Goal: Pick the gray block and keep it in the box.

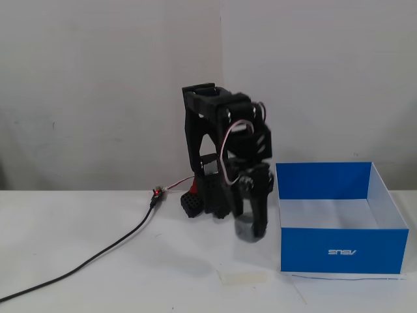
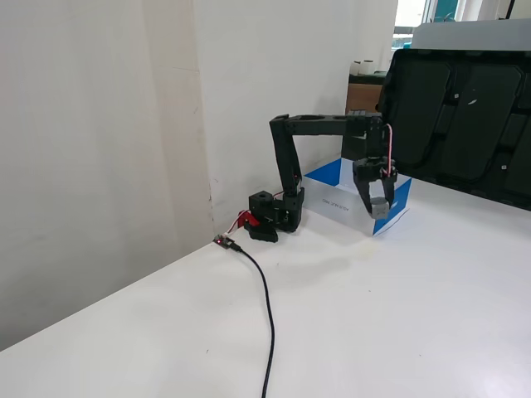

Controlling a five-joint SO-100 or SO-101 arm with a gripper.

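— What do you see in the fixed view from the front?

— I see my one end effector (image 1: pixel 249 233), black and hard plastic. It points down and is clamped on the gray block (image 1: pixel 245 229), a small dull cube. The block hangs in the air above the table (image 1: pixel 98 274), just beside the left wall of the box (image 1: pixel 339 251). It is not in the box. There is one box, made of cardboard. It is a wide open tray, bright blue and white, with a small white logo on the front. A pale flat strip (image 1: pixel 242 277) lies on the table below my end effector. One black cable (image 1: pixel 98 253) runs across the smooth white table to a small plug (image 1: pixel 156 193) with a red light. Red and white wires loop along my arm (image 1: pixel 218 130). Nothing sits between the block and the box.

— And in the fixed view from the side?

— My arm (image 2: pixel 319 125) reaches out flat from its base (image 2: pixel 270 217), then bends down. My end effector (image 2: pixel 379 206) is shut tight around the gray block (image 2: pixel 380 206), up in the air in front of the blue box (image 2: pixel 336 196). The same black cable (image 2: pixel 264 294) snakes toward the camera. Behind the box stands a big shiny black panel (image 2: pixel 452 112), and a brown cardboard carton (image 2: pixel 362 103) sits farther back. A plain white wall (image 2: pixel 99 124) is on the left.
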